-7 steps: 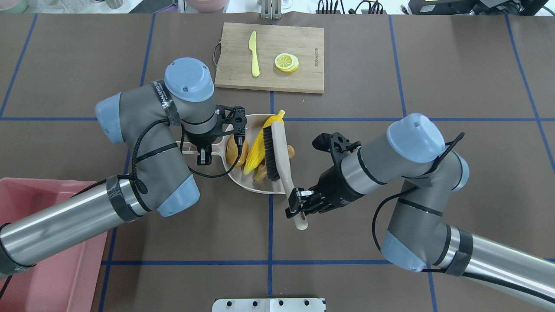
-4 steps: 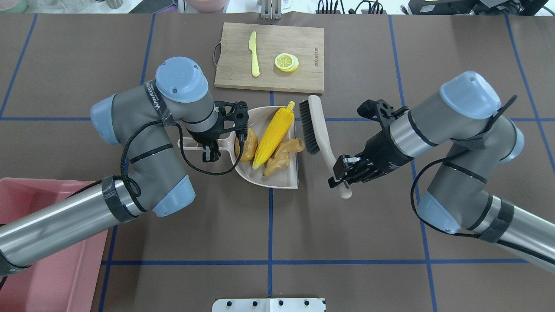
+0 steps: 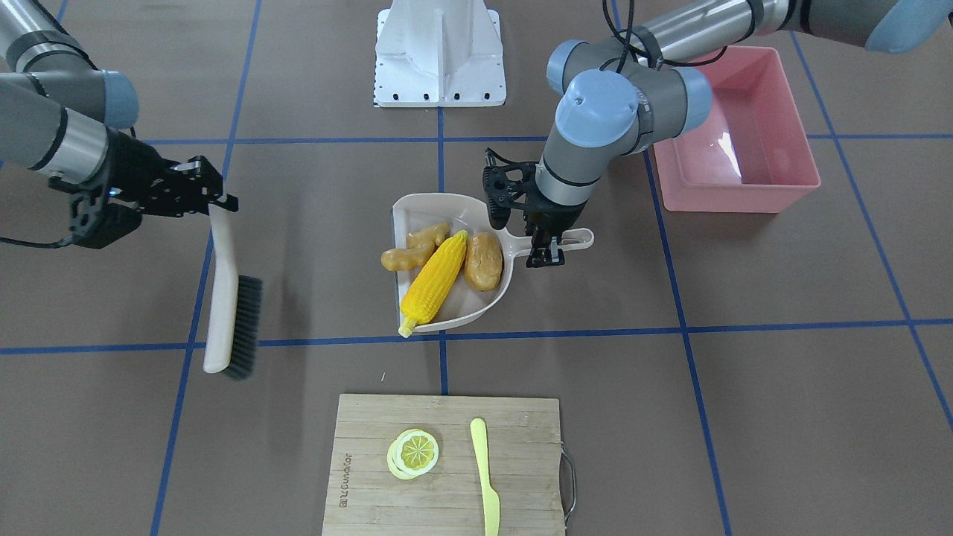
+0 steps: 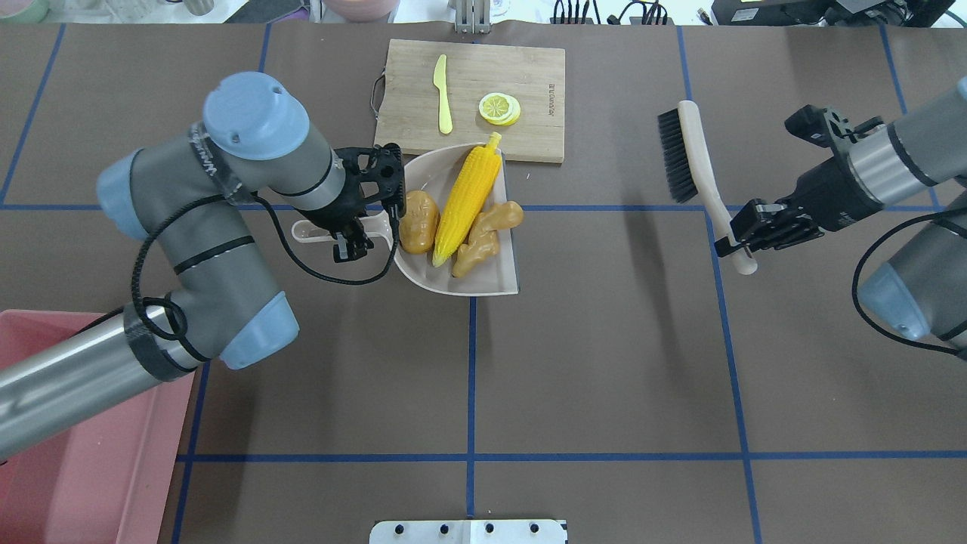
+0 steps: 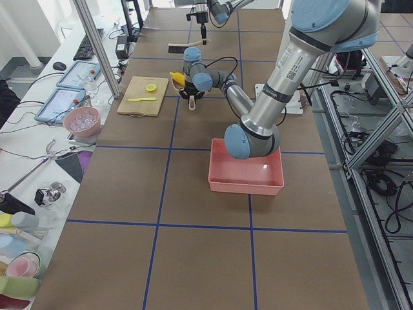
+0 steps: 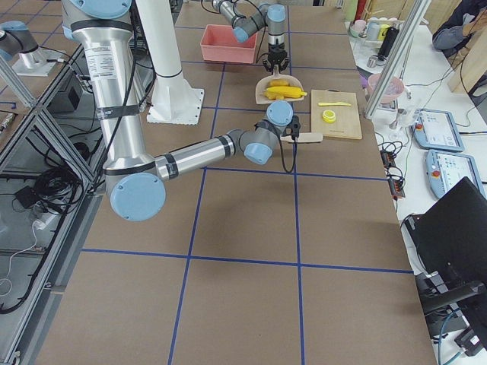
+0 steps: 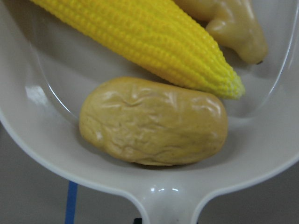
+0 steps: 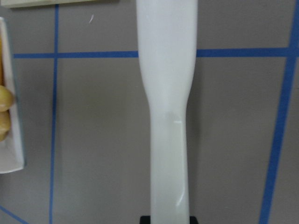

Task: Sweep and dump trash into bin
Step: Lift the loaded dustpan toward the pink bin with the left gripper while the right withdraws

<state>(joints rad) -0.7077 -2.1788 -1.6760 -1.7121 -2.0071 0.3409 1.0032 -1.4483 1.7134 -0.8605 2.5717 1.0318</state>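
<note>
The beige dustpan point(image 4: 495, 283) holds the yellow corn cob point(image 4: 467, 200), the brown potato point(image 4: 418, 221) and the tan ginger root point(image 4: 487, 234). My left gripper point(image 4: 349, 243) is shut on the dustpan's handle point(image 4: 313, 230) and seems to hold it slightly off the table. The left wrist view shows the potato point(image 7: 154, 121) and the corn cob point(image 7: 154, 42) up close. My right gripper point(image 4: 736, 238) is shut on the handle of a brush point(image 4: 684, 151), held in the air far to the right of the dustpan. The pink bin point(image 4: 91, 468) stands at the near left; my left arm reaches over it.
A wooden cutting board point(image 4: 529, 75) lies beyond the dustpan, with a yellow knife point(image 4: 442, 94) and a lemon slice point(image 4: 498, 108) on it. The robot's base plate point(image 3: 439, 52) sits at the near middle edge.
My right gripper has carried the brush off the dustpan, far to the right and away from me. My left gripper has moved the loaded dustpan toward the cutting board, and apparently upward.
</note>
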